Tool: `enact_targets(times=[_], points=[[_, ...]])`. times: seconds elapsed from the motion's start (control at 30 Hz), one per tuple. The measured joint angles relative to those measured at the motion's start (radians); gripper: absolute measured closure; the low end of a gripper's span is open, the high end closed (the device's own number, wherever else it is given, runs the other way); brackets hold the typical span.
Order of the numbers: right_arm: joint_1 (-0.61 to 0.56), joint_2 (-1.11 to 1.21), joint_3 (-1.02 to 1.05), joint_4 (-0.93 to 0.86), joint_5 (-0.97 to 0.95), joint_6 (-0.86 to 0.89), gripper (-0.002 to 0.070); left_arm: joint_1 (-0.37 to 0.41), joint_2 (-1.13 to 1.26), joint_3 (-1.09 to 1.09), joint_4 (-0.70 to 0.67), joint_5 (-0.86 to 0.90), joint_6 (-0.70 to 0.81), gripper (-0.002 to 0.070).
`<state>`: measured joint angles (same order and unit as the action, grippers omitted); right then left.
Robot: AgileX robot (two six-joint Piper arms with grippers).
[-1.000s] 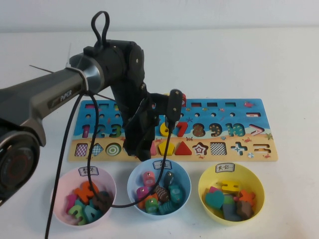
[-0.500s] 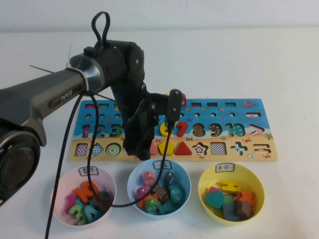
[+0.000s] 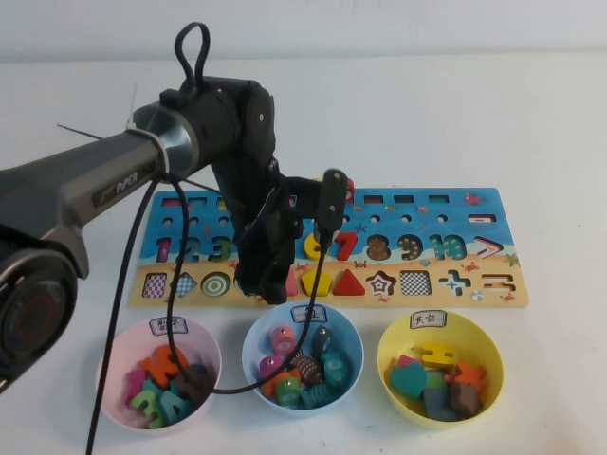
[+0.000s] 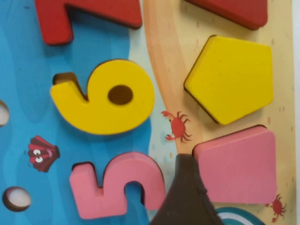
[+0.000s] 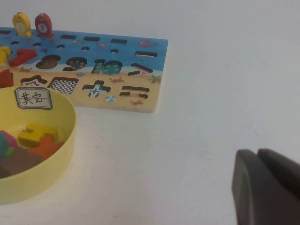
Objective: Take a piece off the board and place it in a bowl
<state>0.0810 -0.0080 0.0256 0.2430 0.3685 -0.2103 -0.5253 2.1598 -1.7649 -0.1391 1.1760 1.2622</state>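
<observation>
Left gripper (image 3: 268, 284) low over board (image 3: 493, 242), fingertips lost behind own wrist in high view; piece (image 4: 239, 166) under it there, seen mostly in left wrist view, one corner covered by dark fingertip (image 4: 185, 197); jaw gap not readable; pink 5 (image 4: 117, 185) and red 7 (image 4: 89, 16) cut by frame edges; right gripper (image 5: 267, 187) outside high view, only dark corner in own view; bowl (image 5: 33, 154) cropped there; label (image 3: 428, 319) writing too small to read
</observation>
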Motion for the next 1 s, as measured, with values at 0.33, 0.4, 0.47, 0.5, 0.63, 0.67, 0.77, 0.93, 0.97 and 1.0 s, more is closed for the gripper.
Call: enact_targets(times=[0.33,0.4,0.47,0.5,0.63,0.67,0.77,0.93,0.97,1.0], points=[[0.0,0.0,0.0,0.0,0.0,0.0,0.0694,0.0,0.013,0.0,0.0,-0.006,-0.011,0.0225],[0.0,0.0,0.0,0.0,0.0,0.0,0.0694,0.0,0.013,0.0,0.0,-0.006,-0.013,0.0225],[0.0,0.0,0.0,0.0,0.0,0.0,0.0694,0.0,0.013,0.0,0.0,-0.006,-0.012,0.0225],[0.0,0.0,0.0,0.0,0.0,0.0,0.0694,0.0,0.013,0.0,0.0,-0.004,-0.012,0.0225],[0.0,0.0,0.0,0.0,0.0,0.0,0.0694,0.0,0.015,-0.002,0.0,0.01,-0.012,0.0252],[0.0,0.0,0.0,0.0,0.0,0.0,0.0694,0.0,0.015,-0.003,0.0,0.01,-0.012,0.0266],[0.0,0.0,0.0,0.0,0.0,0.0,0.0694,0.0,0.015,-0.004,0.0,0.011,-0.012,0.0317],[0.0,0.0,0.0,0.0,0.0,0.0,0.0694,0.0,0.015,-0.004,0.0,0.017,-0.013,0.0389],[0.0,0.0,0.0,0.0,0.0,0.0,0.0694,0.0,0.015,-0.004,0.0,0.017,-0.015,0.0392],[0.0,0.0,0.0,0.0,0.0,0.0,0.0694,0.0,0.015,-0.004,0.0,0.017,-0.015,0.0392]])
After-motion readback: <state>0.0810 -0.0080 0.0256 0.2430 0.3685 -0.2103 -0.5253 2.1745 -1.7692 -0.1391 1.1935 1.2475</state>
